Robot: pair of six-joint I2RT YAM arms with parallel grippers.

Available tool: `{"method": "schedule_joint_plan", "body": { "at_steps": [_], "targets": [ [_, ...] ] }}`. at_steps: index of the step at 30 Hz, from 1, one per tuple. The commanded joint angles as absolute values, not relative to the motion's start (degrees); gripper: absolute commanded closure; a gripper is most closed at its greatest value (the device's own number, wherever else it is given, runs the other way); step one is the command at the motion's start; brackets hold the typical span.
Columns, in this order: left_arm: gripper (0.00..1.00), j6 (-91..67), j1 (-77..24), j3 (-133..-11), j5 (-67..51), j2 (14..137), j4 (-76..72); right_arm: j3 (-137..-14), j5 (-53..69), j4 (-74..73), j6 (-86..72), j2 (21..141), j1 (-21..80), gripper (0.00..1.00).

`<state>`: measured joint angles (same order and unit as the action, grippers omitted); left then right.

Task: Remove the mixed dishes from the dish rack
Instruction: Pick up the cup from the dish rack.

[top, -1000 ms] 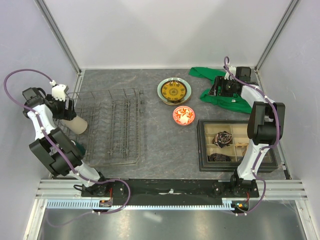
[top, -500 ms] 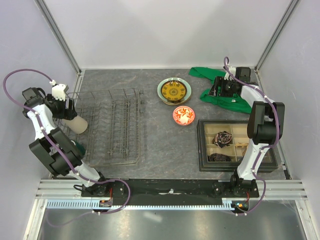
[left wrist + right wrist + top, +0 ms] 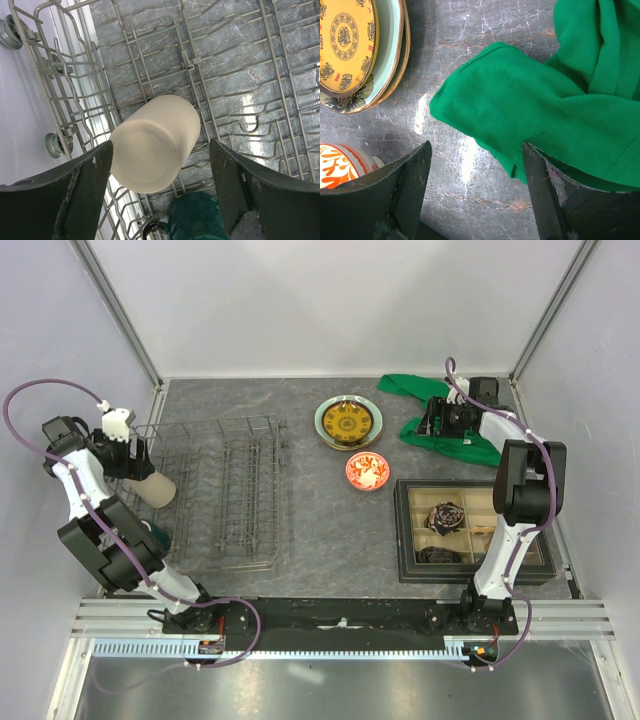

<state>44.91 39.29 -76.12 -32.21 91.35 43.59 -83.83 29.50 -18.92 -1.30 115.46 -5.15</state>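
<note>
The grey wire dish rack (image 3: 228,495) stands at the left. The plain beige cup (image 3: 152,487) lies on its side at the rack's left end, with the dark green mug (image 3: 153,532) just nearer. My left gripper (image 3: 135,457) is open and hovers above the cup (image 3: 155,145), one finger on each side and not touching it. The mug (image 3: 197,220) shows below it. The yellow-gold plate (image 3: 348,423) sits on the pale green plate (image 3: 387,55) on the table. The red-and-white bowl (image 3: 367,470) is beside them. My right gripper (image 3: 432,418) is open and empty over the edge of the green cloth.
A green cloth (image 3: 450,435) lies crumpled at the back right, under the right wrist (image 3: 560,90). A black compartmented tray (image 3: 403,530) with small items stands at the right front. Metal frame posts and walls enclose the table.
</note>
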Motion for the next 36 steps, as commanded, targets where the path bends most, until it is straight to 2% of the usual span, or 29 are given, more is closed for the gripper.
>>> {"method": "schedule_joint_plan", "body": {
  "at_steps": [1, 16, 36],
  "targets": [
    [0.15, 46.6, 40.1, -78.1, -34.8, 90.1, 43.8, -86.4, 29.4, -18.8, -0.4, 116.1, -5.5, 0.20],
    [0.14, 46.8, 40.6, -78.2, -35.4, 87.5, 43.1, -87.5, 29.0, -20.0, -0.4, 117.7, -5.7, 0.19],
    [0.14, 48.5, 40.5, -75.9, -36.1, 92.9, 44.5, -87.6, 28.9, -20.1, -0.4, 117.9, -5.9, 0.19]
  ]
}}
